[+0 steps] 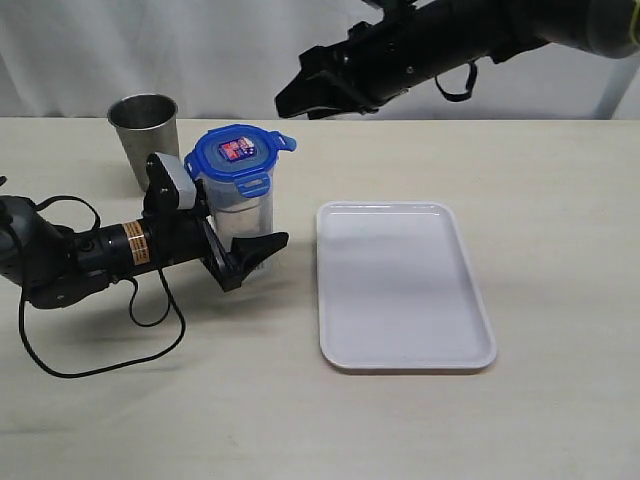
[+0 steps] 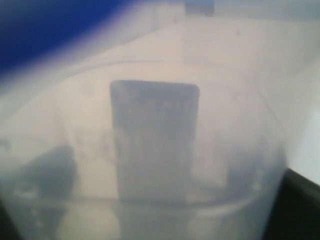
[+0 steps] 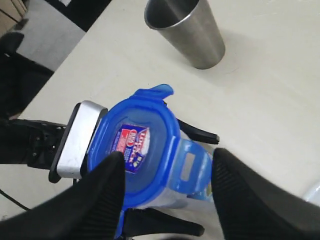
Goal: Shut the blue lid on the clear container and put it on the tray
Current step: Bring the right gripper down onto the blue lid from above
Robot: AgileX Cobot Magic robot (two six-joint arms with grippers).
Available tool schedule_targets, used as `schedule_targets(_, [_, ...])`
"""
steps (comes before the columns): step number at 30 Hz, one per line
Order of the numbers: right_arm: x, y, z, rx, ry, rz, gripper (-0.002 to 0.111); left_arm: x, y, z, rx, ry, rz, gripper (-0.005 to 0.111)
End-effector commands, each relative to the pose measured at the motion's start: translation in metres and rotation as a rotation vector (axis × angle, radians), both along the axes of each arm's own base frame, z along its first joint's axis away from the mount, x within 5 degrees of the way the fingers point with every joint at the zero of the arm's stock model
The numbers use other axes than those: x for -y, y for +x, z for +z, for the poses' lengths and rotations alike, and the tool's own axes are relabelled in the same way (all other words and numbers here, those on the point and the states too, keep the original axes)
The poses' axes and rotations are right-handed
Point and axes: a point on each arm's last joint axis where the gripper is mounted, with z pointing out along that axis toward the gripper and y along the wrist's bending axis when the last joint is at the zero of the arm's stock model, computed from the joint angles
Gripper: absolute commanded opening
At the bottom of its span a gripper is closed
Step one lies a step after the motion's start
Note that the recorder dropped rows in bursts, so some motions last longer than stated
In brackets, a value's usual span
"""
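The clear container (image 1: 243,212) stands upright left of the tray (image 1: 400,285), with the blue lid (image 1: 238,153) resting on its top. One lid flap (image 3: 192,165) hangs down the side and another (image 3: 159,92) sticks outward. My left gripper (image 1: 262,243) lies low on the table, jaws around the container's base and shut on it. The container's blurred wall (image 2: 150,150) fills the left wrist view. High above and behind it, my right gripper (image 1: 292,98) is open. Its two black fingers (image 3: 100,200) hold nothing, and the lid (image 3: 142,150) lies below them.
A grey metal cup (image 1: 145,130) stands behind the left arm, close to the container. The left arm's black cable (image 1: 150,330) loops over the table at the front left. The white tray holds nothing.
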Motion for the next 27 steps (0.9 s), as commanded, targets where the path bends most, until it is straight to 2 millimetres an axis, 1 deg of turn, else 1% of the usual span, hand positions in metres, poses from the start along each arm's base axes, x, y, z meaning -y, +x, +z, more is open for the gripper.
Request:
schedule_targets(1, [-0.027, -0.004, 0.008, 0.052, -0.122, 0.013, 0.049, 0.002, 0.001, 0.001, 0.007, -0.001, -0.004, 0.090])
schedule_targets(5, [-0.038, -0.008, 0.013, 0.056, -0.188, 0.011, 0.039, 0.002, 0.001, 0.001, 0.007, -0.001, -0.004, 0.090])
schedule_targets(7, [-0.043, -0.009, 0.010, 0.050, -0.195, 0.013, 0.040, 0.002, 0.001, 0.001, 0.007, -0.001, -0.004, 0.090])
schedule_targets(10, [-0.044, -0.005, 0.000, 0.020, -0.210, -0.009, 0.046, 0.002, 0.001, 0.001, 0.007, -0.001, -0.004, 0.090])
schedule_targets(14, [-0.045, -0.005, -0.007, -0.022, -0.212, -0.009, 0.045, 0.002, 0.001, 0.001, 0.007, -0.001, -0.004, 0.090])
schedule_targets(20, [-0.045, -0.006, -0.008, -0.041, -0.213, -0.009, 0.045, 0.002, 0.001, 0.001, 0.007, -0.001, -0.004, 0.090])
schedule_targets(27, [-0.049, -0.006, -0.016, -0.084, -0.193, 0.001, 0.045, 0.002, 0.001, 0.001, 0.008, -0.003, -0.004, 0.090])
